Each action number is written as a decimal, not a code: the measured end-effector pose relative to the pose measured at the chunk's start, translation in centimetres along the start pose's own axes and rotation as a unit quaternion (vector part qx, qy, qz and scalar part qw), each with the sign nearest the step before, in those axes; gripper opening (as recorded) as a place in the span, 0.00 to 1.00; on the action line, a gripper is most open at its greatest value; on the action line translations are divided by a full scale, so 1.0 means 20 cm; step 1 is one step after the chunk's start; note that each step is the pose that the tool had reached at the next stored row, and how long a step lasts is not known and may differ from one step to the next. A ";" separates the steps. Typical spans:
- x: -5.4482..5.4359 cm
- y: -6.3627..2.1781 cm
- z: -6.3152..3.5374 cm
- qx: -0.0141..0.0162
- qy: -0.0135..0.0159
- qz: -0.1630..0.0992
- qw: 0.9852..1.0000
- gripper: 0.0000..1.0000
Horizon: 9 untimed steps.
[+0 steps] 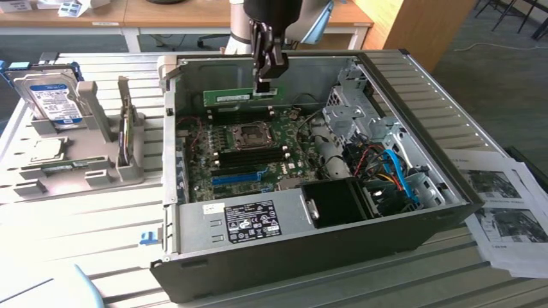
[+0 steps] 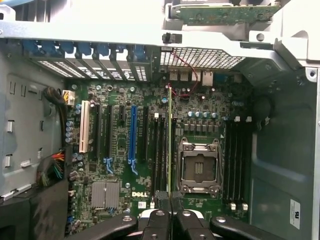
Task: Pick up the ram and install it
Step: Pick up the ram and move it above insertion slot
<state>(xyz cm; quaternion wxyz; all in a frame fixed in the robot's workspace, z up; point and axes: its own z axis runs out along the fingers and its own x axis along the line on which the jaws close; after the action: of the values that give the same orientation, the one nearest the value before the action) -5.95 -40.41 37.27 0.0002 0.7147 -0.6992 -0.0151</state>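
The open computer case [image 1: 222, 74] holds a CPU socket [image 2: 199, 167] flanked by black memory slots [image 2: 156, 150], with a drive cage [image 1: 355, 106] toward the exterior view's right. The space above the motherboard [image 2: 85, 170] is open. The gripper [image 1: 267, 90] hangs near the case's far wall. Its jaws are pinched narrowly on the ram [image 1: 230, 97], which juts toward the exterior view's left.

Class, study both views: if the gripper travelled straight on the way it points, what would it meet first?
Probably the black memory slots beside the CPU socket. The ram, clamped by the gripper, hangs edge-on over them. How far above is unclear.
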 end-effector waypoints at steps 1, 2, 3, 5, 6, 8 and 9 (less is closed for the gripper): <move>0.00 0.000 0.003 0.000 0.000 0.000 1.000 0.11; 0.00 0.000 0.006 0.000 0.000 0.000 1.000 0.11; 0.00 0.000 0.009 0.000 0.000 0.000 1.000 0.11; 0.00 0.000 0.015 0.000 0.000 0.000 1.000 0.11; 0.00 0.000 0.018 0.000 0.000 0.000 1.000 0.11; 0.00 -0.001 0.025 0.000 0.000 0.000 1.000 0.11; 0.00 -0.001 0.028 0.000 0.000 0.000 1.000 0.11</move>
<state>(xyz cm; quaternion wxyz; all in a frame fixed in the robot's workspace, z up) -5.95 -40.41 36.71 0.0002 0.7147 -0.6992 -0.0151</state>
